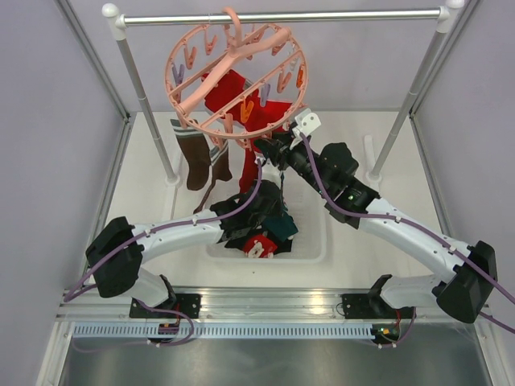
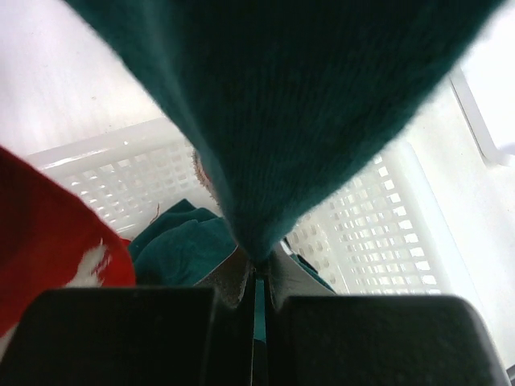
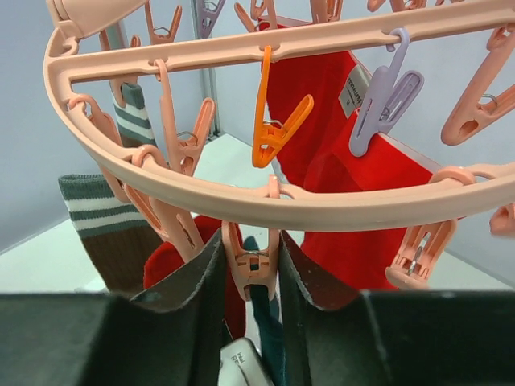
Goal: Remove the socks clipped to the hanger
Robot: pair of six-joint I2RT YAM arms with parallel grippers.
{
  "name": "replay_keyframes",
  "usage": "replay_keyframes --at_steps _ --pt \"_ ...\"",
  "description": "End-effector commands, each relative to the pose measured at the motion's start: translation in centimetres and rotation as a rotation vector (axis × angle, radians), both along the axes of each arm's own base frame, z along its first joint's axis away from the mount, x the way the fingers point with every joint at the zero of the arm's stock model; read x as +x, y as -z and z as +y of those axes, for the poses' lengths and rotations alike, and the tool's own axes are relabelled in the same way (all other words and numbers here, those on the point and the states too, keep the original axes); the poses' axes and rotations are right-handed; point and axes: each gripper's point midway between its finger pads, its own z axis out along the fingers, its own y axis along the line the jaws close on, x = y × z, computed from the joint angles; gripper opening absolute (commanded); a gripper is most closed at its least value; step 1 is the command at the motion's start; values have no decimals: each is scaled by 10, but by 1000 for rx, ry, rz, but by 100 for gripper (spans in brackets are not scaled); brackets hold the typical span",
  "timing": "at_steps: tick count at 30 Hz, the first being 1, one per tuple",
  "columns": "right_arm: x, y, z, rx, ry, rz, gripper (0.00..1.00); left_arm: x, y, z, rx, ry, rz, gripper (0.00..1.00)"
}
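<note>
Far hanger, near basket.
I see socks clipped under the hanger; others lie in the basket.

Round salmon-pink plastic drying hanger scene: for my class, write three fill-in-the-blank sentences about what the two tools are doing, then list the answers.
The left tool is shut on a dark ___ fabric sock.
Beneath it sits a ___ perforated plastic basket.
The right tool presses a salmon-pink plastic clip from ___ sides, under the round salmon-pink plastic drying hanger.
Missing words: teal; white; both.
</note>
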Motion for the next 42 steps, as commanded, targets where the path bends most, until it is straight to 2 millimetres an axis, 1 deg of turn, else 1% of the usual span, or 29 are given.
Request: replay_keyframes --at_steps 1,3,5,6,10,12,13,17,22,23,24,25,26,35,38,41,42 --pt "-3 -41 -3 85 6 -71 27 -3 -18 0 -53 -12 -11 2" --pt "-4 -44 -3 95 2 -70 20 -4 -21 1 -57 -10 -15 2" --pt "-5 -47 -4 100 -1 -74 18 -5 -21 2 -59 -10 -13 2" --pt "-6 -48 -4 101 1 -75 15 -5 -22 2 -64 -7 -14 2" --pt "-7 -55 -5 106 -1 -79 12 -8 -22 3 -68 1 -11 2" --pt "-8 -58 -5 109 -4 -82 12 -10 -22 3 -70 8 -6 2" --pt "-8 -60 -6 110 -1 -85 12 -12 -26 1 -81 17 -9 2" --pt "-8 -63 -6 103 -2 -88 12 -22 -26 -4 -89 67 -1 2" --pt "-7 -67 -5 101 0 -90 12 -40 -15 -7 -81 117 17 2" --pt "-6 -66 -5 100 1 -88 12 -43 -14 -5 -83 120 16 2" --pt "-6 -66 -4 98 -2 -86 12 -46 -7 -2 -71 122 25 2" --pt "-5 -65 -4 96 -2 -83 12 -49 -5 -1 -68 126 29 2" --pt "-6 -65 -3 97 -7 -85 12 -48 -8 -3 -89 127 19 2" --pt "-5 -60 -2 97 -7 -75 12 -54 -7 -3 -93 156 29 2" --pt "-5 -59 -2 96 -7 -71 12 -60 -9 -8 -109 189 29 2" --pt "-5 -59 -2 95 -7 -72 12 -71 -10 -17 -117 256 22 2" --pt "-4 -59 -2 95 -5 -73 12 -77 -13 -23 -137 296 20 2"
